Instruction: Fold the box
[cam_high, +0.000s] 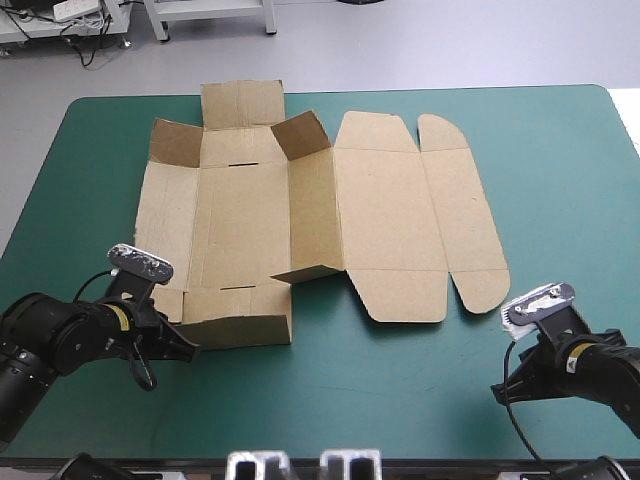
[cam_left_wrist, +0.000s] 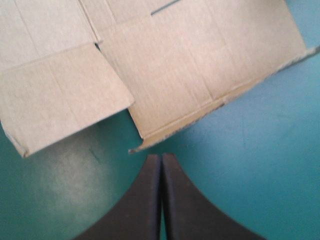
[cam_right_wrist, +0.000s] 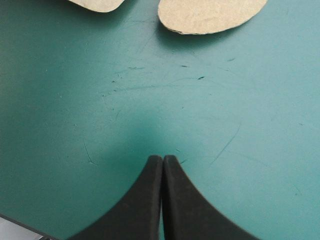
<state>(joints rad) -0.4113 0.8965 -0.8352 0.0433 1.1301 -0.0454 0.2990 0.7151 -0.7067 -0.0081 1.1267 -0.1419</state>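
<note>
Box (cam_high: 245, 215): brown cut sheet on the left and middle of the table, mostly spread flat, far edge close to the table's far edge.
Raised parts: near wall (cam_high: 235, 330) tilted up along the near edge; short flaps standing at the far left corner (cam_high: 175, 142) and the far middle (cam_high: 300, 133); narrow panel (cam_high: 312, 210) next to the lid apparently tilted up too.
Lid (cam_high: 385, 215): flat on the cover, right of the tray part, with a round-ended strip (cam_high: 462, 215) along its right side.
Left gripper (cam_left_wrist: 161, 156): fingers pressed together into one pointed arch, nothing between them; low over the cover just short of the box's near left corner, apart from the board.
Ahead of the left gripper: the near wall's edge lifted off the cover, a side flap (cam_left_wrist: 60, 100) lying beside it.
Right gripper (cam_right_wrist: 163, 157): likewise pinched to a single point, holding nothing; over bare cover toward the table's near right corner, well apart from the box.
Ahead of the right gripper: two rounded board ends (cam_right_wrist: 210, 15) flat on the cover.
Cover (cam_high: 420, 390): teal-green, finely scratched around the right gripper.
</note>
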